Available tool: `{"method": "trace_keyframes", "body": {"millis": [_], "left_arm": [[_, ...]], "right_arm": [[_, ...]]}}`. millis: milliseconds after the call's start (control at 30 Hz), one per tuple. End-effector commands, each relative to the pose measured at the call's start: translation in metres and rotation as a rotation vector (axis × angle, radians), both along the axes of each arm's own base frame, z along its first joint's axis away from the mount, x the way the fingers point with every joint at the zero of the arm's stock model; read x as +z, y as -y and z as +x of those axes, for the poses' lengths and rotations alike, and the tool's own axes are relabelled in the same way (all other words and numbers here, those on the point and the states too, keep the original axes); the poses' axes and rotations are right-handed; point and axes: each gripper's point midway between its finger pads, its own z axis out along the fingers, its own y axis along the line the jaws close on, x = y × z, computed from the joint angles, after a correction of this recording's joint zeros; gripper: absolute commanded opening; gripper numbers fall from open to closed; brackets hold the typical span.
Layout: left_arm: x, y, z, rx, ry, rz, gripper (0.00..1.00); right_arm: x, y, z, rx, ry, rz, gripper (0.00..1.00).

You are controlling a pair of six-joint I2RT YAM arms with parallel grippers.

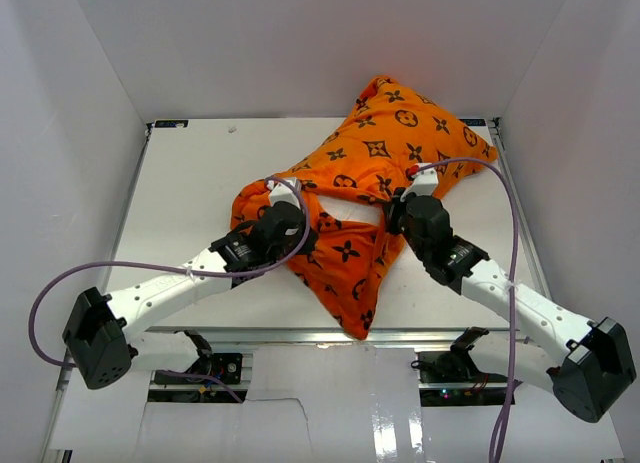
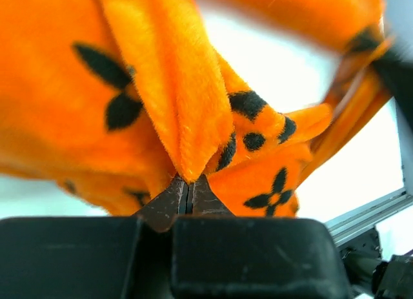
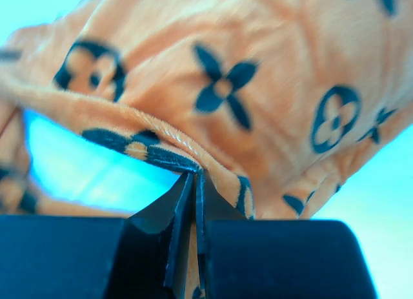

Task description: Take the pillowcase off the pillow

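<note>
Left gripper [image 2: 187,183]: jaws clenched, tips nearly meeting, with a raised fold of the pillowcase [image 1: 400,133] pinched between them. In my left wrist view the plush orange pile rises straight out of the tips as a ridge, and a dark flower motif sits just beside it.

Right gripper [image 3: 195,176]: jaws likewise clamped on a hem-like edge of the same fabric. The edge curls over the tips, with circle and flower motifs above it.

Pose: my left arm runs from its base at the near left diagonally up and to the right. My right arm mirrors it from the near right. The two wrists sit apart on the near side of the cover.

The pillowcase lies on the white table [image 1: 190,173], bulging, stretched from the far right corner down to a point near the table's front edge. Between my grippers shows a pale patch [image 1: 348,217]. I cannot tell whether it is the pillow or the cream lining.
</note>
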Motion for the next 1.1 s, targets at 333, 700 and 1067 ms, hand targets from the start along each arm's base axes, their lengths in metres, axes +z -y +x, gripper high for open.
{"method": "trace_keyframes", "body": {"millis": [333,700,1067], "left_arm": [[-0.050,-0.092,-0.035,0.240,-0.063,0.109,0.10],[0.055,-0.039,-0.021,0.123,0.043,-0.172,0.85],[0.035,0.025,0.004,0.100,-0.037,-0.103,0.98]], "right_arm": [[-0.004,0.034,0.034,-0.159,-0.030,0.033,0.08],[-0.005,-0.007,0.005,0.067,-0.034,0.129,0.08],[-0.012,-0.018,-0.004,0.117,-0.053,0.150,0.08]]}}
